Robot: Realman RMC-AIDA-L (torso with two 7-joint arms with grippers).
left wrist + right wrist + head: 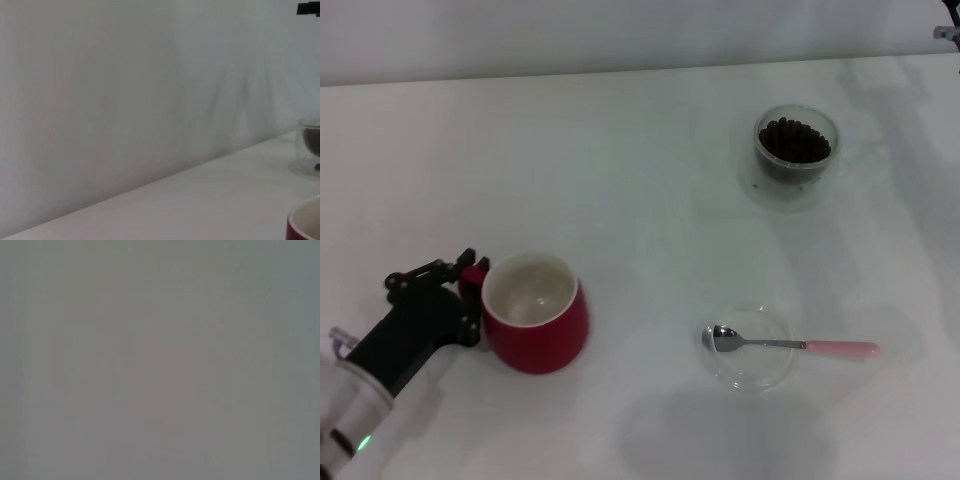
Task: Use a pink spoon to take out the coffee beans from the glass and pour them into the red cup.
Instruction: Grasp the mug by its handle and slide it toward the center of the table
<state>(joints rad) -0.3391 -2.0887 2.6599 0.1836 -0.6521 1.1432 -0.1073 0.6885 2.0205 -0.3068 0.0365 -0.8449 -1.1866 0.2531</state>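
Note:
The red cup [535, 330] stands at the front left, its white inside empty; its rim shows in the left wrist view [305, 226]. My left gripper [468, 297] sits against the cup's left side, its black fingers around the small red handle. The glass [796, 170] with a heap of coffee beans [796, 140] stands at the back right, and it also shows in the left wrist view [311, 145]. The pink spoon [790, 345] lies flat at the front right, bowl in a shallow clear dish [760, 383], pink handle pointing right. My right gripper [948, 33] only just shows at the far right corner.
White table [640, 200] with a pale wall behind it. The right wrist view shows only a plain grey surface.

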